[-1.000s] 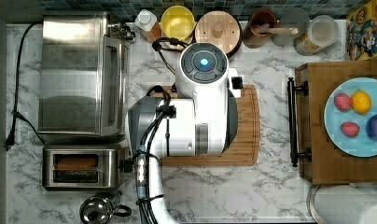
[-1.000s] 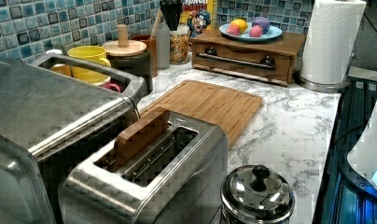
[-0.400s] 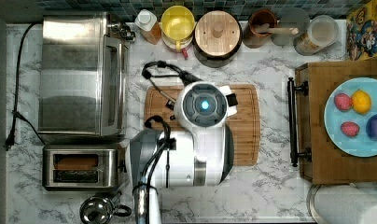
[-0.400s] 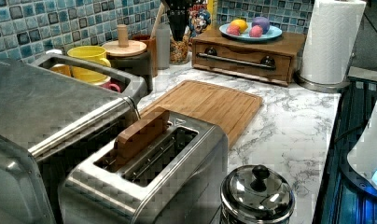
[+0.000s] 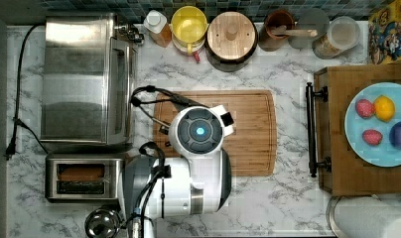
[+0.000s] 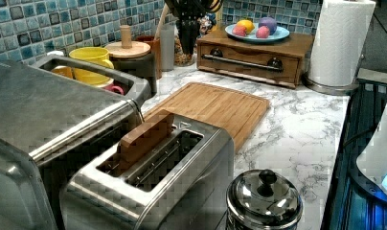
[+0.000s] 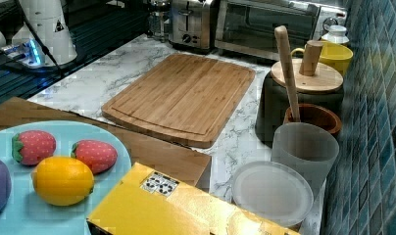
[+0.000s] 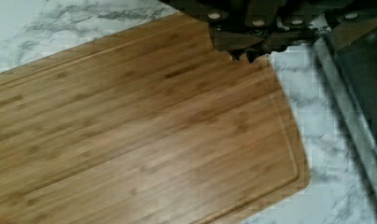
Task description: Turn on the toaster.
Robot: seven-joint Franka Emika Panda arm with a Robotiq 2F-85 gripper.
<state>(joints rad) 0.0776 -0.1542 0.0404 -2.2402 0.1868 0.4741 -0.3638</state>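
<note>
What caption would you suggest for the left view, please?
Toaster with a brown slice in one slot, beside the toaster oven; cutting board beyond.

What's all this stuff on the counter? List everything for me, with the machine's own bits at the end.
toaster: one, steel, at the top view's lower left; a brown slice stands in one slot.
toaster oven: one, steel, beside the toaster.
cutting board: one, wooden, mid-counter.
lidded steel pot: one, beside the toaster.
yellow mug: one, by the tiled wall.
wooden-lidded canister: one, dark, next to the mug.
blue plate: one, on a wooden drawer box, holding two red strawberries, a yellow lemon and a purple fruit.
paper towel roll: one, white.
yellow box: one, near the plate.
robot arm: one, white, over the board's end nearer the toaster; its pincer, dark, is above the board.
</note>
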